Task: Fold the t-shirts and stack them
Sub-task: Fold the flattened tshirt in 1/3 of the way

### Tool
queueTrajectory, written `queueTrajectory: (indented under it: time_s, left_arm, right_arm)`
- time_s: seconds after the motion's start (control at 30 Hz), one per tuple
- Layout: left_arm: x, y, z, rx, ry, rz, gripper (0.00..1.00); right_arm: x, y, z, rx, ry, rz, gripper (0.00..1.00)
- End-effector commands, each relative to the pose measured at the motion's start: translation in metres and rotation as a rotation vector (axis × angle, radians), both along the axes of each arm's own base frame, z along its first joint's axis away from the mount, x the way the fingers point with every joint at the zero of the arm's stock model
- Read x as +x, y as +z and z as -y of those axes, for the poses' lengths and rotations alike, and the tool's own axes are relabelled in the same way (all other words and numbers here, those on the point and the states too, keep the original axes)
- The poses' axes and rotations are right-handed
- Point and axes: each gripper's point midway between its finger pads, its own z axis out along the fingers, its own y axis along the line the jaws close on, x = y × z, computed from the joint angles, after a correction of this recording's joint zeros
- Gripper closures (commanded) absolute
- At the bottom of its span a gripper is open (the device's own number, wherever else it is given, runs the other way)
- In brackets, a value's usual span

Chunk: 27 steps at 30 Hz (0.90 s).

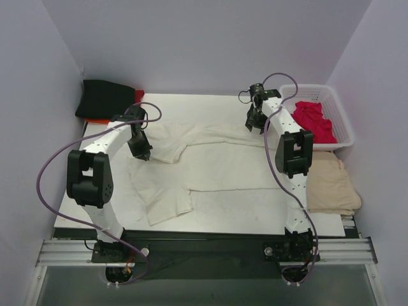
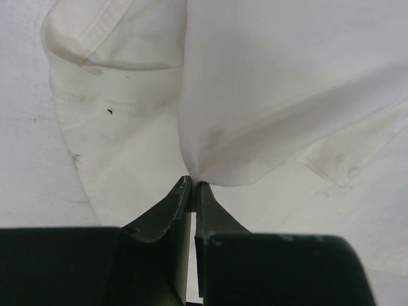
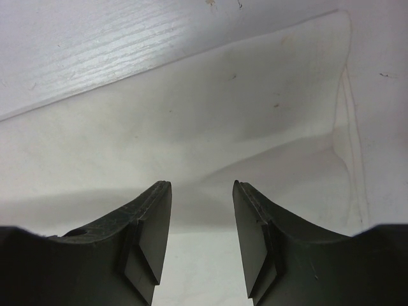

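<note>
The cream-white t-shirt (image 1: 217, 162) lies spread across the middle of the white table (image 1: 255, 210), partly folded. One sleeve reaches toward the near edge and a bare strip of table shows in front of it.

Just off the shirt's near right side, a folded tan cloth (image 1: 328, 185) sits at the table's right edge.

At the shirt's left side, the left gripper (image 1: 143, 153) has its jaws pressed together on a fold of the fabric. In the left wrist view its tips (image 2: 193, 188) pinch a point of cream-white cloth (image 2: 274, 95), which rises from them in a taut sheet.

Over the shirt's far right edge, the right gripper (image 1: 255, 122) stands with its jaws apart and nothing between them. In its own view the gripper (image 3: 202, 185) hovers above a flat hem of the shirt (image 3: 210, 115).

Beyond the shirt's far right corner, a white lattice basket (image 1: 342, 118) holds a crumpled crimson t-shirt (image 1: 313, 121).

Beyond its far left corner, a black t-shirt (image 1: 102, 99) lies folded on top of an orange-red t-shirt (image 1: 139, 95), only the edges of which show.
</note>
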Motion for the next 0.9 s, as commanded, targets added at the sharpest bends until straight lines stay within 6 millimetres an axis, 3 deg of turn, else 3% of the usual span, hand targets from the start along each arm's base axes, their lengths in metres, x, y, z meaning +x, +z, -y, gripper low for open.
queueTrajectory:
  time_s: [0.0,0.1,0.2,0.23,0.33,0.43,0.57,0.7,0.77,0.87]
  left_arm:
    - [-0.005,0.013,0.001,-0.003,0.012,0.040,0.97]
    - [-0.012,0.000,0.002,0.000,0.010,0.007,0.94]
    - [-0.019,-0.012,0.001,0.012,0.014,-0.025,0.76]
    - [-0.026,-0.019,0.000,0.015,0.017,-0.047,0.65]
    - [-0.031,-0.022,-0.004,0.034,0.026,-0.056,0.56]
    - [-0.031,-0.012,-0.011,0.069,0.045,-0.032,0.46]
    - [-0.014,0.010,-0.017,0.086,0.075,0.072,0.39]
    - [0.023,0.029,-0.016,0.066,0.090,0.153,0.36]
    - [0.037,0.021,-0.014,0.059,0.091,0.141,0.36]
    - [0.064,0.024,-0.006,0.020,0.088,0.169,0.36]
  right_arm:
    - [-0.007,0.031,0.002,-0.024,0.007,0.034,0.56]
    - [-0.008,0.029,0.001,-0.023,0.011,0.031,0.56]
    - [-0.011,0.029,0.001,-0.026,0.015,0.024,0.56]
    - [-0.012,0.029,0.000,-0.028,0.015,0.024,0.56]
    - [-0.017,0.028,0.003,-0.041,0.011,0.013,0.56]
    - [-0.022,0.027,0.003,-0.049,0.017,0.004,0.56]
    - [-0.024,0.028,0.004,-0.054,0.019,0.003,0.56]
    - [-0.024,0.033,-0.002,-0.052,0.035,0.013,0.56]
    - [-0.024,0.036,-0.006,-0.049,0.045,0.019,0.56]
    - [-0.025,0.036,-0.014,-0.046,0.060,0.021,0.56]
